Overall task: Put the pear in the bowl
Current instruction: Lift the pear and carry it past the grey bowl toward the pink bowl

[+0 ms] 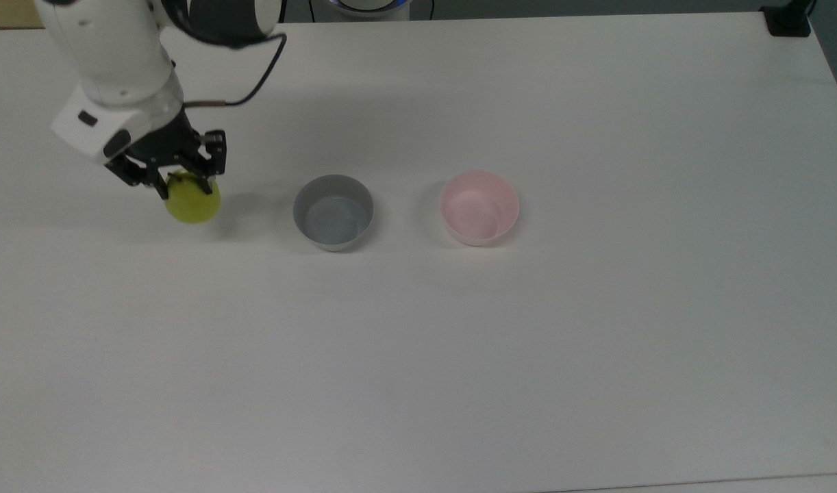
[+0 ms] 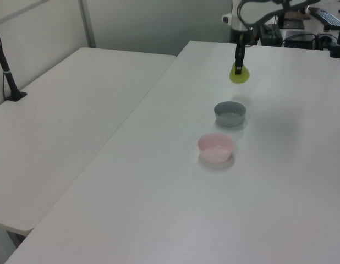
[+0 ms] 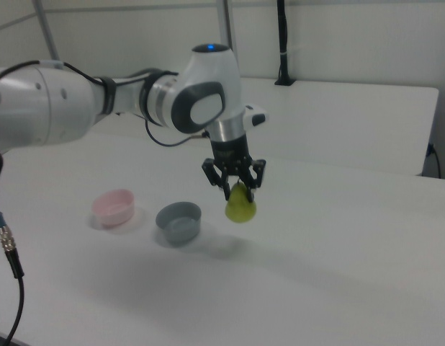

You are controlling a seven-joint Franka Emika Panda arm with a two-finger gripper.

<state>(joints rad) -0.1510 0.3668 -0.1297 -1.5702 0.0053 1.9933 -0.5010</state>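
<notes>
The yellow-green pear [image 1: 193,200] [image 2: 239,75] [image 3: 241,207] hangs in the air above the white table, held at its top by my gripper [image 1: 183,182] [image 3: 236,189], which is shut on it. In the right view the pear's shadow lies on the table below it. The pale pink bowl [image 1: 479,207] [image 2: 215,148] [image 3: 113,207] stands upright and holds nothing, well off to the top view's right of the pear, beyond the grey bowl.
A grey bowl [image 1: 333,211] [image 2: 230,113] [image 3: 178,220] of the same size stands between the pear and the pink bowl. A second white table [image 2: 54,126] adjoins on the left view's left. A black post base [image 1: 788,20] sits at the top view's far right corner.
</notes>
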